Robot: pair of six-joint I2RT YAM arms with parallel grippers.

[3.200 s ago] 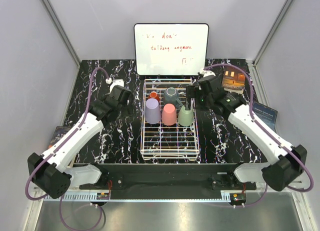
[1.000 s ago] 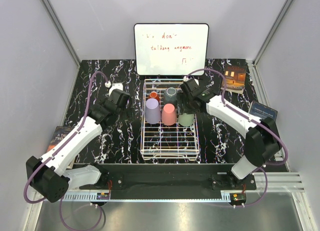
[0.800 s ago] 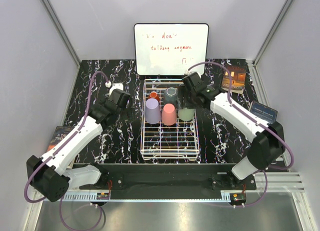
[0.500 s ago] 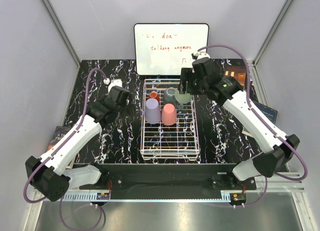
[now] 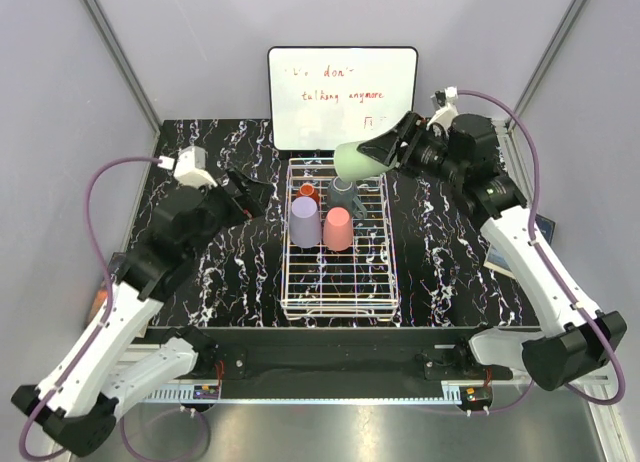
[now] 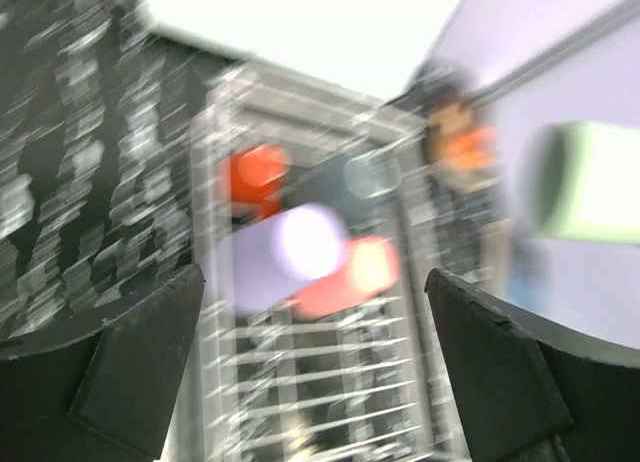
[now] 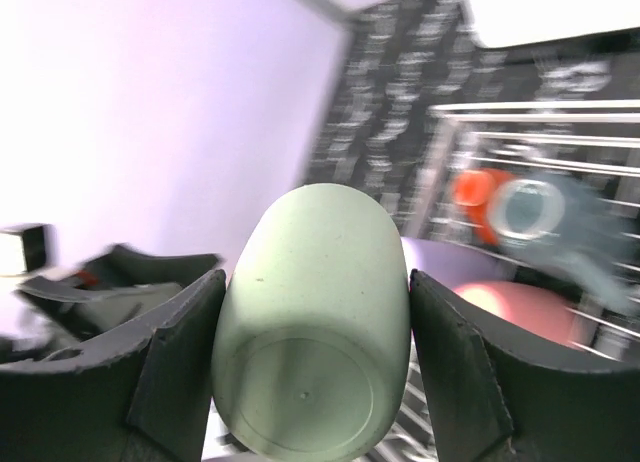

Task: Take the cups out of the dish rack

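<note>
Above the far right corner of the dish rack (image 5: 340,278), the right hand (image 5: 398,150) gripped the pale green cup (image 5: 360,160) sideways, while the left hand (image 5: 246,195) hung wide open, empty, left of it.

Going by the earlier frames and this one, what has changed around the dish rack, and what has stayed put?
The right pincer took hold of the pale green cup, lifted it out of the dish rack and carried it up toward the back, tipped on its side. The left pincer rose, open and empty throughout. The lavender cup, pink cup, orange-red cup and grey mug stayed in the rack.
</note>
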